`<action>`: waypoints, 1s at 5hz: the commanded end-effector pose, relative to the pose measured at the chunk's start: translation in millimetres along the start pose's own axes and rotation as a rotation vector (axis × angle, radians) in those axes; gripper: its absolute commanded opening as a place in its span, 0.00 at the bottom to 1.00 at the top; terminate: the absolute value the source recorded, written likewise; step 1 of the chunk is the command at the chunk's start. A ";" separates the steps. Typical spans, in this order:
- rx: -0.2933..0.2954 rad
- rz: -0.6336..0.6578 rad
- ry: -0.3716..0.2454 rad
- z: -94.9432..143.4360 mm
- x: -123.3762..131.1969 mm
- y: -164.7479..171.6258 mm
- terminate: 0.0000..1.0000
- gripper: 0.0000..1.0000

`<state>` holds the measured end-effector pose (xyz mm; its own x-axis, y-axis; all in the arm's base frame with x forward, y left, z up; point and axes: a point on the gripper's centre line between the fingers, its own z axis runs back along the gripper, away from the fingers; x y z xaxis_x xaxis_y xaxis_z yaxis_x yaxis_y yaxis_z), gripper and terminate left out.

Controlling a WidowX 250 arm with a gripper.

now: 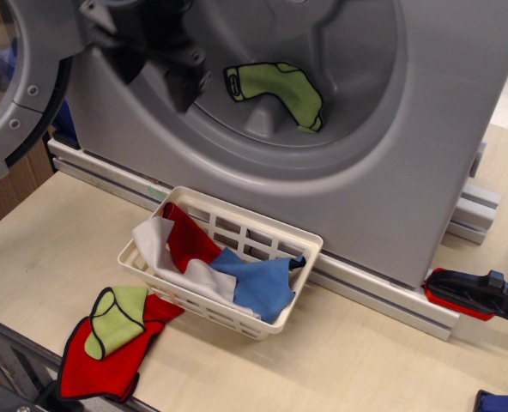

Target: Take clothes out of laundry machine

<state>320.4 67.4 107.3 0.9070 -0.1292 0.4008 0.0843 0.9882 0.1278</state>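
Observation:
The lime-green cloth [280, 89] with black edging lies bent like a sock inside the ribbed grey drum of the silver-grey laundry machine [434, 129]. The round door [18, 94] hangs open at the left. My black gripper [155, 75] is blurred by motion at the drum's upper left rim, to the left of the cloth and apart from it. Its fingers look spread and hold nothing.
A white slotted basket [247, 221] in front of the machine holds red, white and blue cloths [258, 285]. A red cloth [104, 360] with another green cloth [117, 319] on it lies at the table's front left. A red-and-black tool [468, 293] lies at the right.

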 end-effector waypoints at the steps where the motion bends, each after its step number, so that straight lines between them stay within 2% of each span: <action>1: -0.039 -0.052 -0.176 -13.0 48.7 -17.7 0.00 1.00; 2: -0.096 -0.068 -0.241 -20.7 64.7 -25.8 0.00 1.00; 3: -0.095 -0.085 -0.250 -20.8 75.4 -28.8 0.00 1.00; 5: -0.189 -0.076 -0.253 -48.9 81.4 -34.6 0.00 1.00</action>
<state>409.3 24.5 65.6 0.8003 -0.1871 0.5697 0.2428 0.9698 -0.0227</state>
